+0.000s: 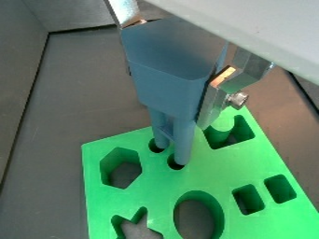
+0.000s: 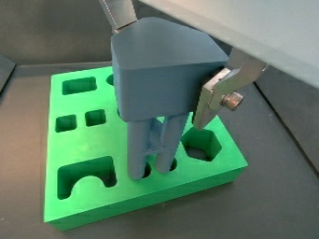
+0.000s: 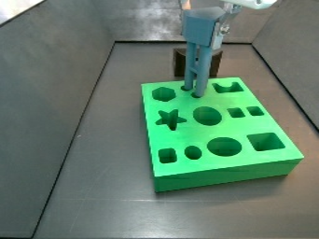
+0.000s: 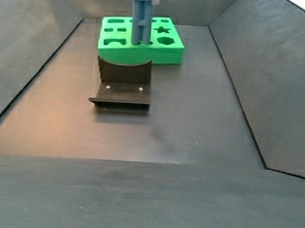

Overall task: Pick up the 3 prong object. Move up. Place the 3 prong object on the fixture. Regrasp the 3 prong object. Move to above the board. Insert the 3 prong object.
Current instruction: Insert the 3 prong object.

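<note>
The light-blue 2 prong object (image 1: 162,79) (image 2: 156,79) stands upright, and my gripper (image 1: 173,65) (image 2: 169,61) is shut on its blocky upper body. Its prongs (image 1: 174,149) reach down to just above small round holes of the green board (image 1: 156,184) (image 2: 106,149). In both side views the object (image 3: 200,56) (image 4: 143,18) hangs just above the board (image 3: 187,136) (image 4: 166,57) close to the hexagon hole (image 3: 162,93), with the gripper (image 3: 203,21) above it. The dark fixture (image 3: 185,63) (image 4: 123,85) stands on the floor beside the board with nothing on it.
Sloped dark walls (image 3: 75,84) enclose the grey floor (image 4: 153,155). The board carries other cut-outs: a star (image 3: 169,119), circles, an oval (image 1: 193,217) and squares (image 2: 77,119).
</note>
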{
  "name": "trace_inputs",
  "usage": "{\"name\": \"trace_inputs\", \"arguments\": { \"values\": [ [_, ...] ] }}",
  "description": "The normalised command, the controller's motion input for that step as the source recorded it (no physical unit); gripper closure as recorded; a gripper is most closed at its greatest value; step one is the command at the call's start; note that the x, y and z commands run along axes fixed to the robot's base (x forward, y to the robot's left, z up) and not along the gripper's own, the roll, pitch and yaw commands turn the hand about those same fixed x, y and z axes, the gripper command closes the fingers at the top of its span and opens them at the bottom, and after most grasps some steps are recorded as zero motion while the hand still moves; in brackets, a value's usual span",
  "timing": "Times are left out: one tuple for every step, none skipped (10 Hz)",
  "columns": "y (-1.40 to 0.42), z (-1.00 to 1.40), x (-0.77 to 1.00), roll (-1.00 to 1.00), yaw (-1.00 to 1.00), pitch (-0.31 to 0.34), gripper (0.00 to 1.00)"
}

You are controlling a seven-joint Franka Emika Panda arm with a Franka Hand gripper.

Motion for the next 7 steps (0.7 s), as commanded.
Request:
{"name": "trace_inputs", "arguments": {
  "values": [
    [0.00, -0.07, -0.17, 0.01, 0.00, 0.000, 1.00],
    [-0.02, -0.04, -0.13, 0.00, 0.00, 0.000, 1.00],
    [-0.09, -0.06, -0.05, 0.00, 0.00, -0.021, 1.00],
    [-0.13, -0.07, 0.00, 0.00, 0.00, -0.050, 1.00],
    [-0.12, -0.12, 0.10, 0.00, 0.00, -0.060, 1.00],
    [-0.08, -0.11, 0.17, 0.00, 0.05, -0.051, 1.00],
    [-0.02, -0.09, 0.11, 0.00, 0.05, -0.051, 1.00]
  ]
}}
